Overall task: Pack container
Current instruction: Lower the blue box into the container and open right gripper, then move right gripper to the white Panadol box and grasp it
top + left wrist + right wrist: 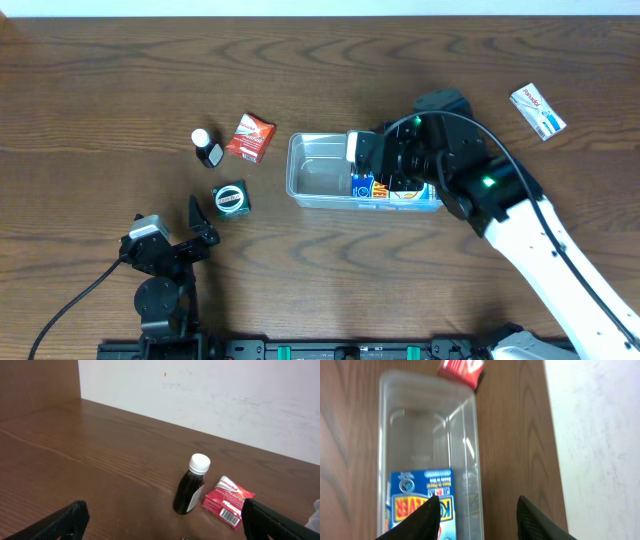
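The container [318, 172] is a clear tub at the table's middle, and in the right wrist view the container [422, 430] fills the left. A blue box [382, 188] lies inside its right end; the wrist camera shows this blue box [420, 491] flat on the bottom. My right gripper [400, 160] hovers over that end. Its jaws are open, so the right gripper [479, 517] straddles the tub's long wall, one finger [422, 521] above the box, the other over bare table. My left gripper [200, 228] rests open near the front left, holding nothing.
A dark bottle with a white cap [206, 148] and a red box [250, 137] stand left of the tub; the bottle [192, 485] and red box [227, 500] lie ahead of the left gripper [165, 527]. A black-green box [231, 199] sits nearer. A white box [538, 110] lies far right.
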You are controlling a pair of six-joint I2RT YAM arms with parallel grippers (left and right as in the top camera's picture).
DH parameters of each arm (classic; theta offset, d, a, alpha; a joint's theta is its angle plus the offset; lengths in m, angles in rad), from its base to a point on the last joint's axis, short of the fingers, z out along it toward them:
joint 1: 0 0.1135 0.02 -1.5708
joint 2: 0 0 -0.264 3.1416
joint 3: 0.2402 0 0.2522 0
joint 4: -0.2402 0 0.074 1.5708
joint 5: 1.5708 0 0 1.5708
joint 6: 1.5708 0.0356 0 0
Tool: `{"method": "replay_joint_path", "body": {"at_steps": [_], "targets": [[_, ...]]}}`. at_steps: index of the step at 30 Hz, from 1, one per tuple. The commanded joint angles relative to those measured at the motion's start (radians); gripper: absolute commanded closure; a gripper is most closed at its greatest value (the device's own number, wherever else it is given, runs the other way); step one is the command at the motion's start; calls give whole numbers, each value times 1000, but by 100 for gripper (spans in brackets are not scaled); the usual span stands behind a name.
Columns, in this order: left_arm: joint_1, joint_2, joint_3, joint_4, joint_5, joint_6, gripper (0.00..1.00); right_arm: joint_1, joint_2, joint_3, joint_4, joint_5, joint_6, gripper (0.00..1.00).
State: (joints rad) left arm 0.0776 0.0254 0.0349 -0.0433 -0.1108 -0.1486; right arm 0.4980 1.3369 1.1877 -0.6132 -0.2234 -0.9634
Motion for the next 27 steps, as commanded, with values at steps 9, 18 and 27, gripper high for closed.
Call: {"method": "replay_joint_path", "body": {"at_steps": [9, 18, 27], "targets": [[2, 0, -31, -19, -3, 17, 2, -7, 44, 1, -26, -53, 583, 16], [2, 0, -31, -19, -3, 17, 2, -85, 42, 2, 12, 120, 825, 1], [2, 0, -31, -19, -3, 17, 2, -430, 54, 5, 144, 149, 858, 1]]}}
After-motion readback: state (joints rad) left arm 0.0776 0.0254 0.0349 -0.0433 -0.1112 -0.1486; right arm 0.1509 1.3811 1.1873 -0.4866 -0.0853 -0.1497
